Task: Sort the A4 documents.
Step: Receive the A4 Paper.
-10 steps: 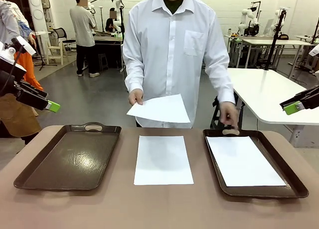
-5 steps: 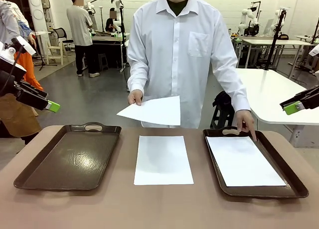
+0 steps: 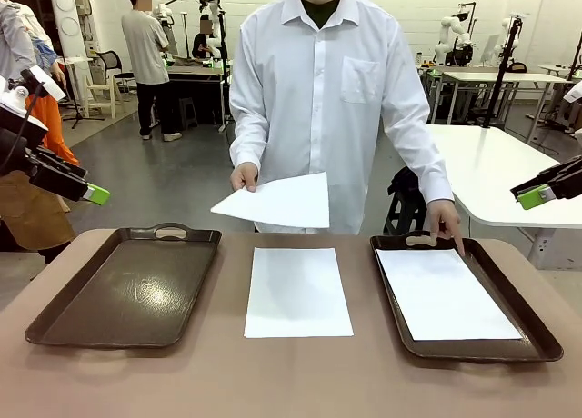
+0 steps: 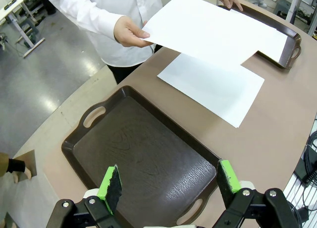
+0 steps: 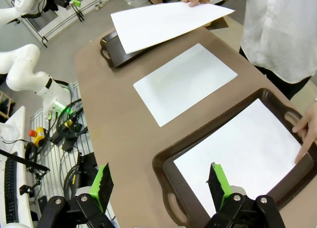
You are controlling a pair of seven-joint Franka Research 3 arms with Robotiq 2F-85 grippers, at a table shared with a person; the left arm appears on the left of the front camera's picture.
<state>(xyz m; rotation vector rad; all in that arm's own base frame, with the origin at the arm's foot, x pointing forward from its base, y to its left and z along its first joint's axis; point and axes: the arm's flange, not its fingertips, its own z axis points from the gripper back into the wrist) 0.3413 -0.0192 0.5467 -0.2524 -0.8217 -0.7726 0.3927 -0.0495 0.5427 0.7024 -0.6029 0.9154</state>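
One white A4 sheet lies flat on the table between two dark brown trays. A second sheet rests in the right tray; the person's fingers touch its far corner. The person's other hand holds a third sheet in the air over the table's far edge. The left tray is bare. My left gripper hangs open high above the left tray, nothing between its fingers. My right gripper is open too, high over the near end of the right tray.
The person in a white shirt stands at the far side of the brown table. A white table stands behind on the right. My left arm and right arm hover at the picture's sides.
The person has shifted slightly right, the held sheet has tipped and drifted slightly left, and the other hand has slid from the right tray's handle onto the sheet's corner. Both grippers stayed still.
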